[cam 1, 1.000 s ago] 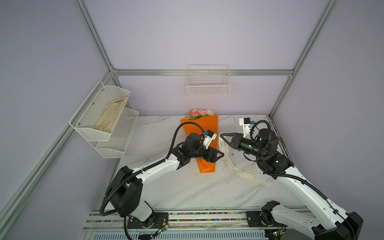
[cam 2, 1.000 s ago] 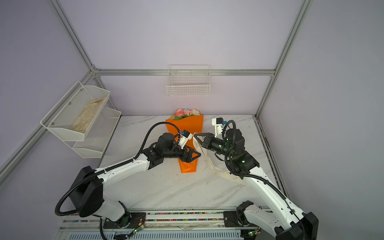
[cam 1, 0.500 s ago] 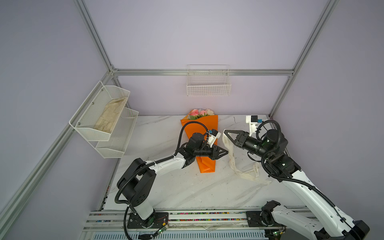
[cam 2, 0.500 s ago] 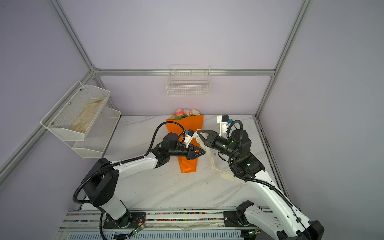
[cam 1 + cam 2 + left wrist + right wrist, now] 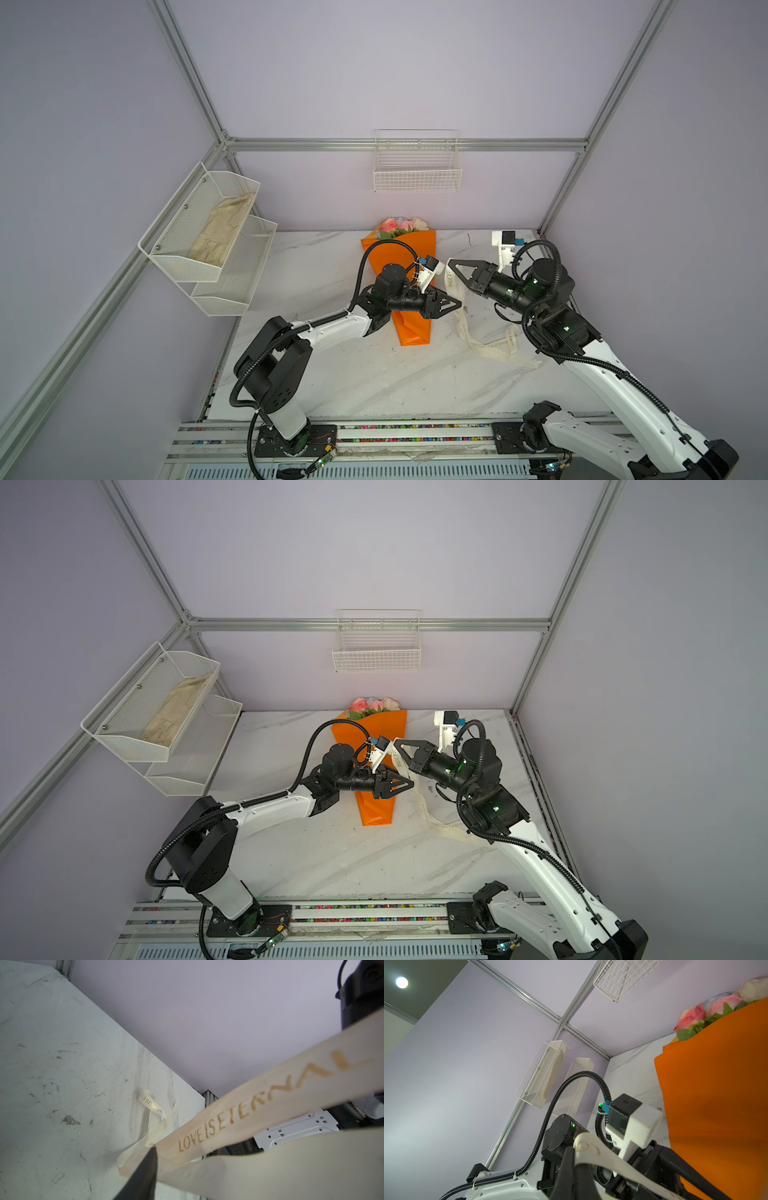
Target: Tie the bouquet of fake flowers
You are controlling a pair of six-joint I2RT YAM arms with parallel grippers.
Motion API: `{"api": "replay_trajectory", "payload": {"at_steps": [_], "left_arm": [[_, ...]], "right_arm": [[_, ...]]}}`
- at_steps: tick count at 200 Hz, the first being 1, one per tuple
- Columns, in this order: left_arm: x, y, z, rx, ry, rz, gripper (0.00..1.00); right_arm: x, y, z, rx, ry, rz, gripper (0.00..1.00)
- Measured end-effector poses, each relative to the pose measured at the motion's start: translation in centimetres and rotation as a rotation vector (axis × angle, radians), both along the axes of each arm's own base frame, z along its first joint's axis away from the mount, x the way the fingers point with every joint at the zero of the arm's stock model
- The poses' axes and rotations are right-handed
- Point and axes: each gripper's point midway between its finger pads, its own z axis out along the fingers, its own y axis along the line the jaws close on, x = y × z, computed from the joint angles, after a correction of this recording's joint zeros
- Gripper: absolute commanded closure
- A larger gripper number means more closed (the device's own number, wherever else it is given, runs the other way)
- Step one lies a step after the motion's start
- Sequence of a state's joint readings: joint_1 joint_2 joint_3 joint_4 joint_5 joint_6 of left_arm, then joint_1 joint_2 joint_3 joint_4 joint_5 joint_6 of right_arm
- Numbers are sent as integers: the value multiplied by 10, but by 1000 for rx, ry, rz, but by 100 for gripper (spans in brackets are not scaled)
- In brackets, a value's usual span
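Note:
The bouquet of fake flowers (image 5: 413, 330) (image 5: 376, 812) lies on the marble table in its orange wrap, with the pink and cream roses (image 5: 691, 1016) toward the back wall. My right gripper (image 5: 451, 262) (image 5: 575, 1159) hovers right of the wrap, shut on one end of the cream lettered ribbon (image 5: 455, 286) (image 5: 591, 1151). From there the ribbon hangs down to the table (image 5: 494, 345). My left gripper (image 5: 458, 302) (image 5: 411, 784) reaches across the wrap to that hanging strand. In the left wrist view one dark finger (image 5: 145, 1172) stands off-centre beside the ribbon (image 5: 249, 1101), jaws partly apart; the ribbon hides the other finger.
A white wire basket (image 5: 417, 174) hangs on the back wall. A two-tier mesh shelf (image 5: 232, 291) on the left wall holds a pale cloth (image 5: 220, 232). Loose ribbon coils (image 5: 153, 1105) lie near the table's right edge. The arms' rail (image 5: 374, 432) runs along the front.
My left gripper has slid right across the wrap to the hanging ribbon, and its jaws have narrowed. My right gripper has lifted the ribbon end slightly up and to the right.

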State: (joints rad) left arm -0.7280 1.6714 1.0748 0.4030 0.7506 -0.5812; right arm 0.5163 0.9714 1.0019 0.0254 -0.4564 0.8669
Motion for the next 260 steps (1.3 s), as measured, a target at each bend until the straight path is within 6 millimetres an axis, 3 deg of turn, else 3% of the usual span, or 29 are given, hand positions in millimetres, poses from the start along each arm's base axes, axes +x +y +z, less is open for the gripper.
{"api": "replay_trajectory", "payload": {"at_steps": [30, 64, 79, 91, 115, 148, 182, 206, 225, 260], "left_arm": [[1, 2, 3, 5, 2, 17, 100], [0, 19, 29, 22, -51, 98, 100], [-4, 31, 47, 25, -83, 141, 100], [-9, 42, 61, 24, -108, 175, 100], [-17, 66, 76, 38, -126, 258, 100], [-25, 94, 80, 99, -103, 349, 100], [-40, 120, 64, 245, -49, 384, 100], [-49, 144, 62, 329, -35, 436, 100], [-61, 166, 66, 360, -53, 479, 100], [-82, 200, 83, 397, -119, 529, 100]], "right_arm": [[9, -7, -10, -26, 29, -68, 100], [21, -25, -32, -129, 84, -188, 99], [24, -30, -34, -178, 86, -221, 92], [25, -32, -35, -205, 86, -229, 79], [26, -35, -50, -277, 105, -233, 67], [26, -54, -90, -401, 210, -312, 59], [17, -76, -134, -509, 321, -378, 52], [10, -91, -154, -553, 390, -435, 43], [6, -105, -173, -583, 457, -501, 42], [-6, -131, -239, -666, 647, -586, 40]]}}
